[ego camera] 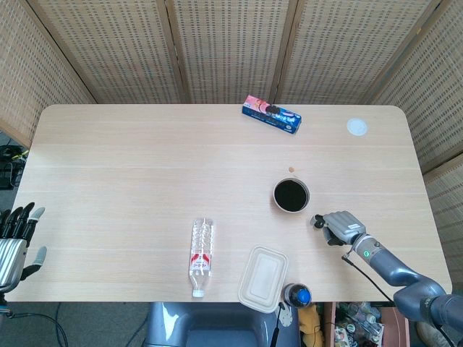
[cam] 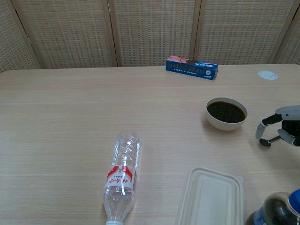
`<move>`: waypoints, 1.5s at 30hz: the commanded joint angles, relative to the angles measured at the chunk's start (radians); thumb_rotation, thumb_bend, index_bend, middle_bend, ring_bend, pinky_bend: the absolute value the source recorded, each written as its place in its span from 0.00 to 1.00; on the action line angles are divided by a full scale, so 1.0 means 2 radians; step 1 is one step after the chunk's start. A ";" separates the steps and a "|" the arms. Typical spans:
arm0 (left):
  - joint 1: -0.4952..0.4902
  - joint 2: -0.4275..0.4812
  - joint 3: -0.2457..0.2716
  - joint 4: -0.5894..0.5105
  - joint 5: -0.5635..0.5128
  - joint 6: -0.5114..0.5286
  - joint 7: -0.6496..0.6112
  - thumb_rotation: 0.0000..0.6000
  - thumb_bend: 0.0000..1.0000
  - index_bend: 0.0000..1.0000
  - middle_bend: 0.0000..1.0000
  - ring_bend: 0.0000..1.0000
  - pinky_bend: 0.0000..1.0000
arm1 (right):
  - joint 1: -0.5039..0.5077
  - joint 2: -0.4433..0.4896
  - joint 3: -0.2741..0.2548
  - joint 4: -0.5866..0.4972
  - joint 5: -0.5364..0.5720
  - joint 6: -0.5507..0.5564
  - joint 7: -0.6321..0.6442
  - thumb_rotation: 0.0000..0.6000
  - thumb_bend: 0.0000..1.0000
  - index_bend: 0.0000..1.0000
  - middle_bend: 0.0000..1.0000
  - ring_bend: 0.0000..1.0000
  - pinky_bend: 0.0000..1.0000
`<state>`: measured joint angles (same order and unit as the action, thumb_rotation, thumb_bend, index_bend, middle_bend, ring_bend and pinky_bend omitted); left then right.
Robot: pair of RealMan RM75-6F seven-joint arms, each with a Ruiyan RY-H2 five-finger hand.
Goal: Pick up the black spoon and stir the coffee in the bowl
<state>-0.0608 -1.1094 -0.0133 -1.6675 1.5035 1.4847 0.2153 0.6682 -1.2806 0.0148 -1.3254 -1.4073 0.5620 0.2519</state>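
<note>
Wooden table (ego camera: 145, 159) holds coffee bowl (ego camera: 291, 195); right hand (ego camera: 340, 227) beside it, fingers curled, holding the black spoon.

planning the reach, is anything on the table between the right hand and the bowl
Nothing: in the head view only bare tabletop separates the right hand from the bowl. The chest view shows the same gap.

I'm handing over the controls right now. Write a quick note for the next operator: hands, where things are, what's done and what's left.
Left robot hand: off the table's left edge, fingers apart, empty.
Right robot hand: over the table just right of the bowl; it holds the black spoon.
The bowl, full of dark coffee, stands right of centre.
Black spoon: in the right hand.
Done: spoon picked up.
Left: stir.
</note>
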 commanded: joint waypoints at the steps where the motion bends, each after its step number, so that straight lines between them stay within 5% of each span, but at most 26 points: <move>1: 0.000 -0.001 0.000 0.000 0.000 -0.001 -0.001 1.00 0.45 0.00 0.00 0.00 0.00 | 0.002 -0.006 -0.002 0.009 0.006 -0.004 -0.003 1.00 1.00 0.30 0.99 1.00 1.00; 24: 0.001 -0.003 0.002 0.007 -0.008 -0.005 -0.003 1.00 0.45 0.00 0.00 0.00 0.00 | 0.009 -0.034 -0.009 0.051 0.033 -0.026 -0.013 1.00 1.00 0.30 0.99 1.00 1.00; 45: -0.005 -0.006 0.000 0.007 -0.006 -0.010 0.000 1.00 0.45 0.00 0.00 0.00 0.00 | -0.019 0.006 -0.021 0.039 0.053 -0.003 -0.026 1.00 1.00 0.30 0.99 1.00 1.00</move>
<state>-0.0705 -1.1217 -0.0125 -1.6543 1.4923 1.4660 0.2143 0.6333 -1.2721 -0.0286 -1.2422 -1.3036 0.5511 0.2023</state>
